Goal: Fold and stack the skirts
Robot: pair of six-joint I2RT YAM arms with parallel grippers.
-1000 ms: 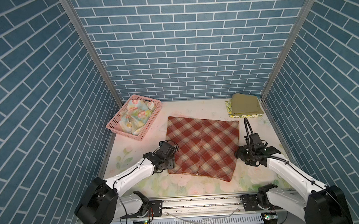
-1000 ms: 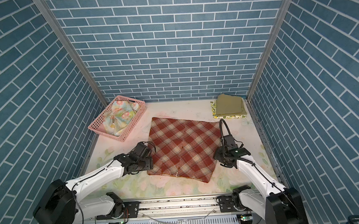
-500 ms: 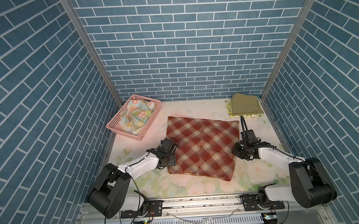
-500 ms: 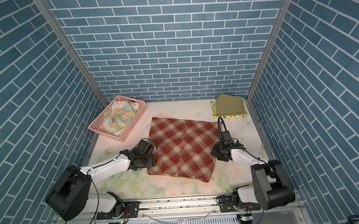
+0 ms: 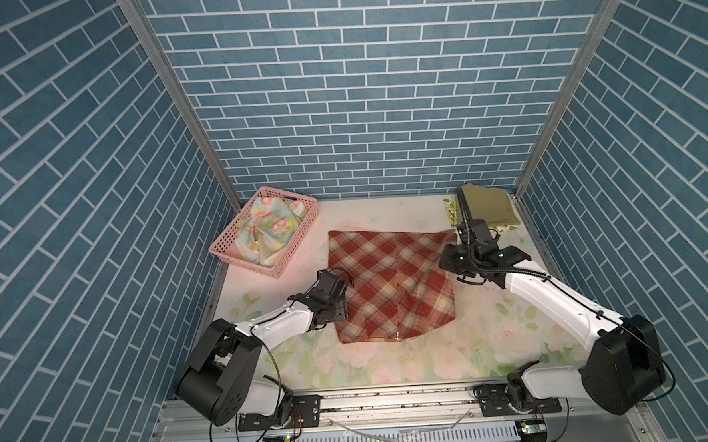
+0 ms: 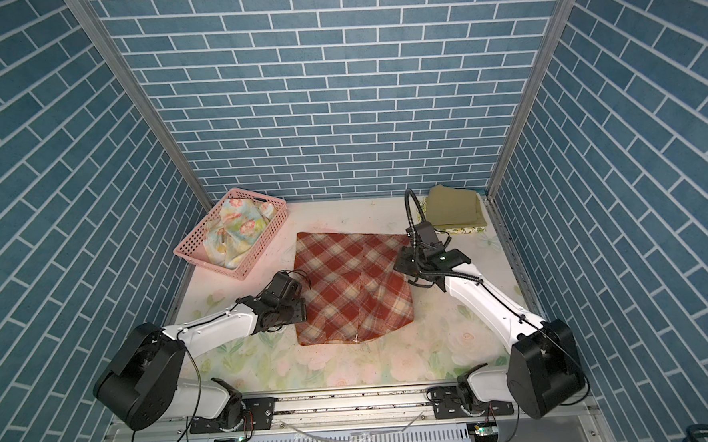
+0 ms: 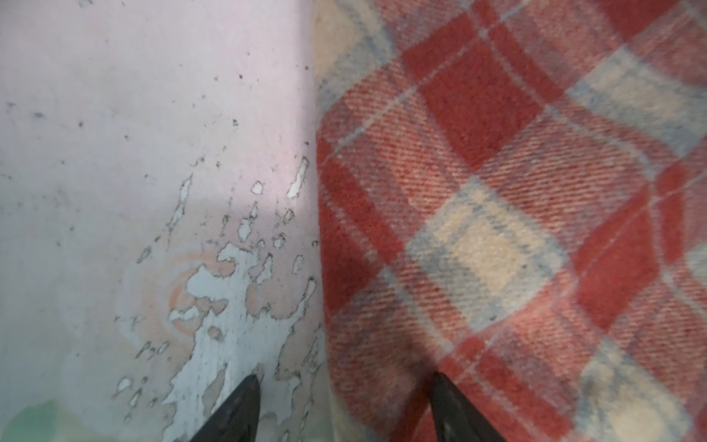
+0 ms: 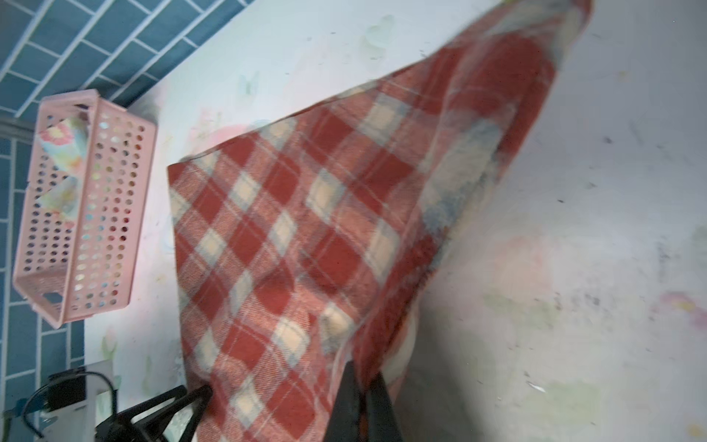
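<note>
Two grippers work the plaid skirt (image 5: pixel 389 286), spread mid-desk. The right gripper (image 8: pixel 361 377) is clamped on its right edge, tenting it off the desk (image 5: pixel 385 216). The left gripper (image 7: pixel 344 377) stands open astride the left edge, one finger on cloth, one on bare desk. For a clean fold, I'd have the left pin or pinch its side firmly before the right carries across, low and slow. The olive skirt (image 5: pixel 489 206) lies folded on the lemon skirt (image 5: pixel 450 208) back right; the floral skirt (image 5: pixel 269 230) waits in the basket (image 5: pixel 242 263). A second ago the right gripper was open, nearer the front, and that edge lay flat.
</note>
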